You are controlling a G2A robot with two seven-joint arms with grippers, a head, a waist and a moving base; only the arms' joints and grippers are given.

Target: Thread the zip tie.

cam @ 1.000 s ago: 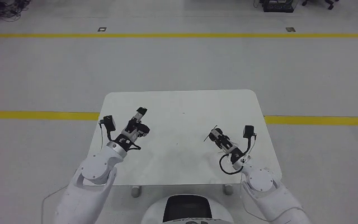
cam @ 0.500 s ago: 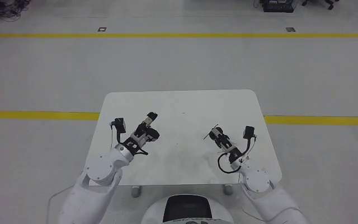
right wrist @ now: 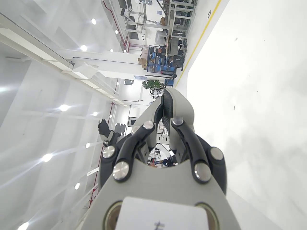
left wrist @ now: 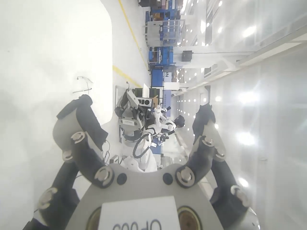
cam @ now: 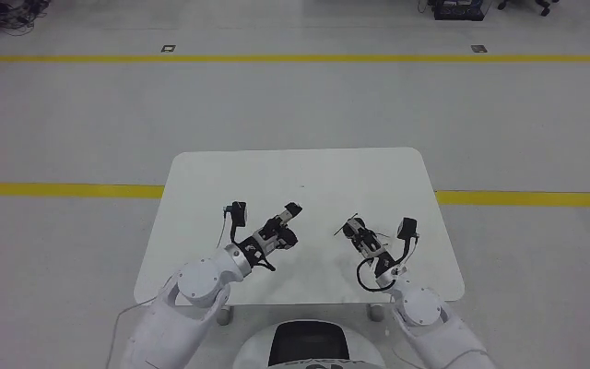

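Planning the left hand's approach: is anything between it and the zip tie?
Nothing visible does. The zip tie shows just past one fingertip of the open left hand, over the white table, with no object between them.

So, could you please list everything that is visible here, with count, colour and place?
table: one, white, rounded corners, in front of the robot.
zip tie: one, thin, black, at the tip of the right gripper, above the table.
floor lines: two, yellow, one far beyond the table, one running under it.
floor plates: two, small, dark, beside the far line.
left gripper: one, grey and black, jaws open, over the table, pointing toward the right gripper.
right gripper: one, grey and black, jaws shut, seemingly on the zip tie.
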